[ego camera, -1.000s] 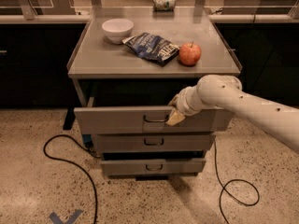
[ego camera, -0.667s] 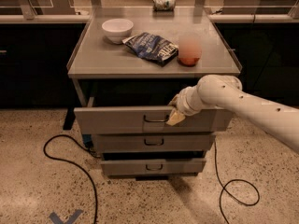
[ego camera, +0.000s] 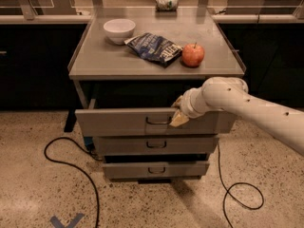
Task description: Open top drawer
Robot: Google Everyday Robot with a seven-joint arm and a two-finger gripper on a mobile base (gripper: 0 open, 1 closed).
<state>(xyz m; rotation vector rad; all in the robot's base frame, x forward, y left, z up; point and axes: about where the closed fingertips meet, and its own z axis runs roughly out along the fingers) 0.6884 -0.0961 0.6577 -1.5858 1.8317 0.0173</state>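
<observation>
At the front of the grey metal cabinet (ego camera: 109, 63), the top drawer (ego camera: 118, 121), widest and tallest-fronted of three, stands partly pulled out, with a dark gap showing behind its front. Small dark bail handle (ego camera: 156, 122) at its centre. The white robot arm (ego camera: 247, 109) reaches in from the right; its tan-tipped gripper (ego camera: 178, 115) sits at the handle's right end, against the drawer front. Cannot tell whether it is clamped on the handle or loose. Two narrower grey drawers (ego camera: 190, 144) below look closed. On top: white ceramic bowl (ego camera: 119, 30), crumpled dark blue snack bag (ego camera: 154, 47), red apple (ego camera: 193, 54) just beside the bag. Black cable (ego camera: 71, 167) loops across the speckled floor (ego camera: 33, 194).
</observation>
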